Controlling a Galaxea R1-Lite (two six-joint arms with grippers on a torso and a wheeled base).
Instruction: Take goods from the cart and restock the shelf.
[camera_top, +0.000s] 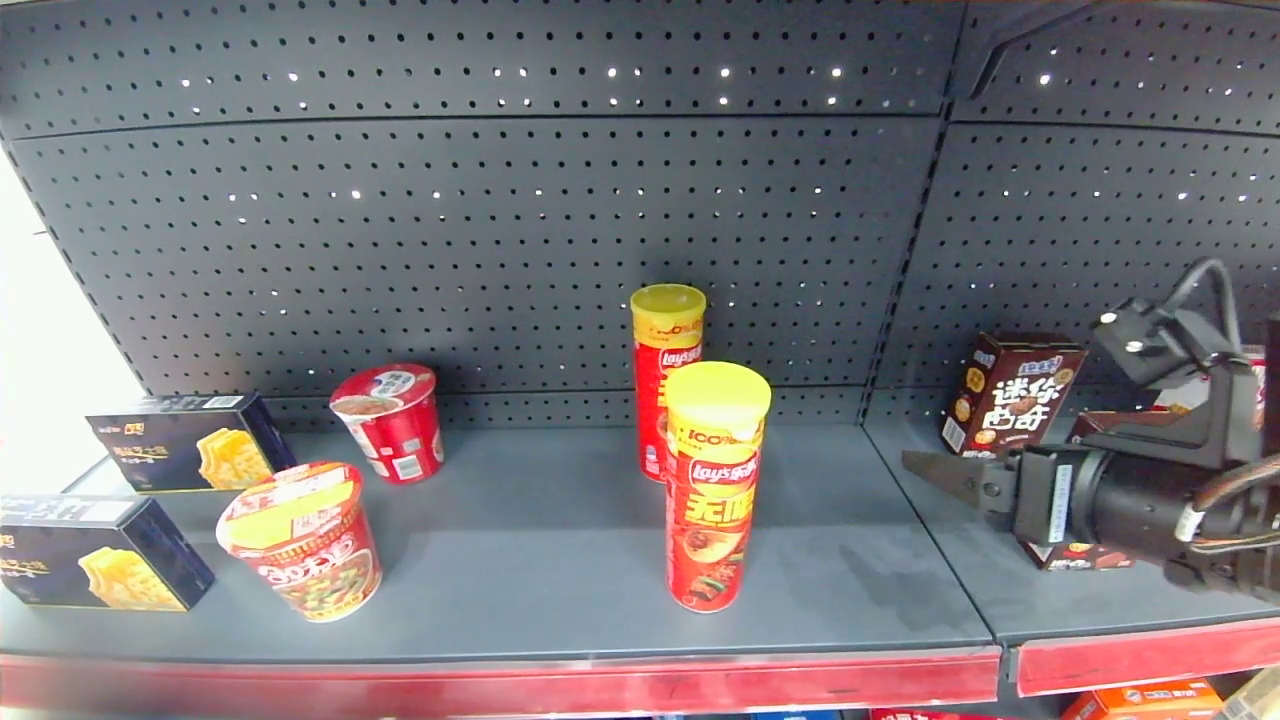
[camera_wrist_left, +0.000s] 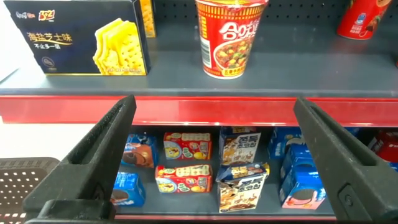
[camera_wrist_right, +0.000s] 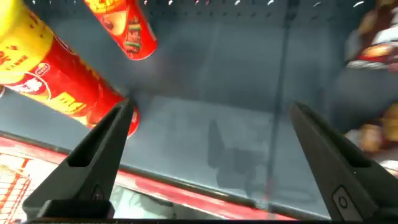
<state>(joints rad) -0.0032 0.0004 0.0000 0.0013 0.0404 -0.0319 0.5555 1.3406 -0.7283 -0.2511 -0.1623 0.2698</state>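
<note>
Your right gripper (camera_top: 915, 465) hangs right of the front chip can (camera_top: 712, 490), wide open and empty. That can stands upright on the shelf (camera_top: 540, 570), lined up before the second can (camera_top: 667, 370), I think to fill the row. The left gripper (camera_wrist_left: 214, 102), lower and left of that can, is also wide open and holds nothing.

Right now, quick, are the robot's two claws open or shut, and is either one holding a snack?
Left gripper: open, holding nothing.
Right gripper: open, holding nothing.
</note>
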